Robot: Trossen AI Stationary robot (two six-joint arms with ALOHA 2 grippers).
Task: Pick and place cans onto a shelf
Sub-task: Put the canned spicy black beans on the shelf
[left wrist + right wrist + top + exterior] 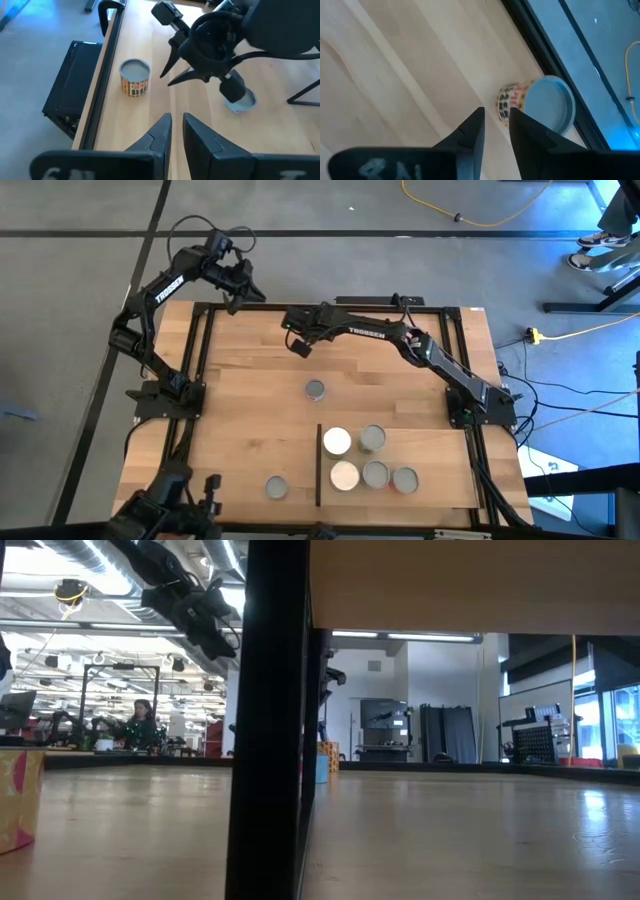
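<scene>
Five cans are being carried by the shelf (440,465), the light board lying at the near right of the tabletop (250,380). Two white-topped cans (337,442) are being seen just right of the shelf's dark strip (318,465). Three grey-topped cans (375,473) are sitting further right, and all five are packed close together.

Off the shelf, a lone can (315,389) is standing upright mid-tabletop, beyond the shelf's far edge. A near can (276,487) is standing left of the dark strip, close to the near edge. A labelled can (135,80) is standing upright just beside the black rail (102,75) at the far edge. It is being hidden from the high view, under the right arm.

The right hand (297,345) is being held over the far middle of the tabletop, close to the labelled can but not touching it. It is released: the fingers are parted a little, with nothing being gripped between them.

The left hand (240,288) is being held at the far left corner, above the rail and well apart from every can. Its fingers are being kept almost together, clenched on nothing.
</scene>
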